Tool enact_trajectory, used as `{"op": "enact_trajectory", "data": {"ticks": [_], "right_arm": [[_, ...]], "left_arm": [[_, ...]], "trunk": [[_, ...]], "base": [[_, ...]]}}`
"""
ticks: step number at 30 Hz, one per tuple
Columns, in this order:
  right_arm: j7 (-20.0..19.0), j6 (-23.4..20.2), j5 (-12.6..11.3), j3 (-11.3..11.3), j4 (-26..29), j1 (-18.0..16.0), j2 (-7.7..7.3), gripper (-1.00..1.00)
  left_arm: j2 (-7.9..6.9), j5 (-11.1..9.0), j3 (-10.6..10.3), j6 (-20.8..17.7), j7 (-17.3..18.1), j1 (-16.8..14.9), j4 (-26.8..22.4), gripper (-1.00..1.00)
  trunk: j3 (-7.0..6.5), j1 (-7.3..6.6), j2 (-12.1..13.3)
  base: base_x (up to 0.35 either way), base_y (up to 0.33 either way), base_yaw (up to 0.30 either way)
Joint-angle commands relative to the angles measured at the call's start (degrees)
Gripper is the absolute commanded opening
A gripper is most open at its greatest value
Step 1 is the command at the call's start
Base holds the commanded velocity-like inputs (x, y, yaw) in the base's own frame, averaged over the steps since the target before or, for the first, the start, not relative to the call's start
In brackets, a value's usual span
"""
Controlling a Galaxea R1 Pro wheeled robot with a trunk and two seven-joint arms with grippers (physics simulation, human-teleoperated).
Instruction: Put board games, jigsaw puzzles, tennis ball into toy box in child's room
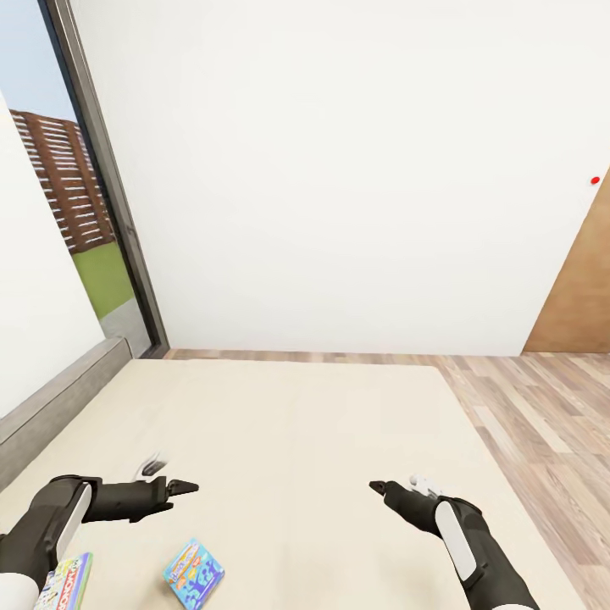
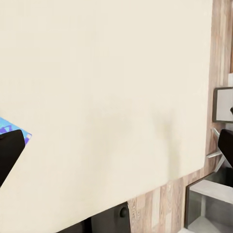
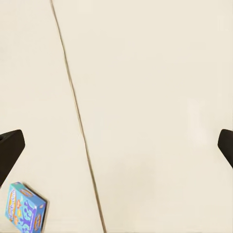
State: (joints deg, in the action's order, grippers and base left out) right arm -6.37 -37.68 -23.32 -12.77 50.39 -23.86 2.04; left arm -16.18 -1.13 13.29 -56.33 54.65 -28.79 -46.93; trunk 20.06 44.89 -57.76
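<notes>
Nearest the robot, the light-blue board game [image 1: 194, 573] is lying flat on the bed [image 1: 288, 424] between the arms, its long axis tilting toward the far right, while the Monopoly box [image 1: 66, 582] is resting at the mattress's near left, partly cut off by the frame. Above them the left gripper [image 1: 182, 487] and right gripper [image 1: 378, 487] are hovering well apart, their fingers spread wide and holding nothing. Beyond, bare mattress is stretching to its far edge, with plank floor [image 1: 525, 407] lying open at right.
</notes>
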Motion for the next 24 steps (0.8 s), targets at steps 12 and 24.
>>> {"op": "enact_trajectory", "data": {"ticks": [12,24], "right_arm": [[-0.3,0.2,0.2,-0.2,0.0,0.0,0.07,1.0],[-0.3,0.0,0.3,-0.1,-0.1,0.0,0.07,1.0]], "left_arm": [[-0.02,-0.1,0.0,-0.4,0.1,0.0,0.0,1.0],[0.1,0.0,-0.1,1.4,-0.3,0.0,0.0,1.0]], "trunk": [[0.07,0.01,0.0],[0.07,0.01,0.0]], "base": [[0.018,0.0,0.0],[0.001,0.0,0.0]]}}
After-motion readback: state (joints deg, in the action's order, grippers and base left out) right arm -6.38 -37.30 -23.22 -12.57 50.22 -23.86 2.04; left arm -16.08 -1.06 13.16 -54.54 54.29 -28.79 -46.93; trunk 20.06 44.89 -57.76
